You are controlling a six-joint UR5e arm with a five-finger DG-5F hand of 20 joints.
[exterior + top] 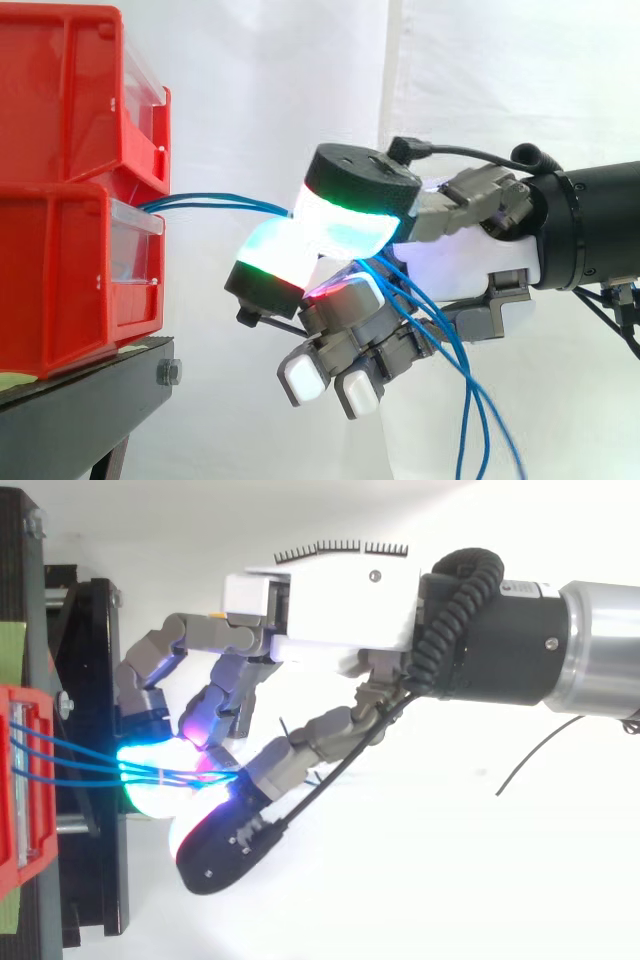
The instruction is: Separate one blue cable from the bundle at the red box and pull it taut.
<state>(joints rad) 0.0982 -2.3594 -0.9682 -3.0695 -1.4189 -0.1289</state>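
Thin blue cables [215, 200] come out of the red bins [70, 200] at the left, between the upper and lower bin, and run right into my hand [470, 260]. Two thick glowing fingertips [340, 225] are pressed together on the cables, pinching them. Behind the pinch the blue cables [465, 385] pass across the curled lower fingers and hang down to the bottom edge. From above, the cables [85, 765] fan out from the red bin [25, 790] and converge at the glowing pads [150, 775]. Several strands are pinched.
The red bins rest on a black stand [90, 400] at the lower left. A white curtain [300, 90] hangs behind. The arm [560, 645] enters from the right.
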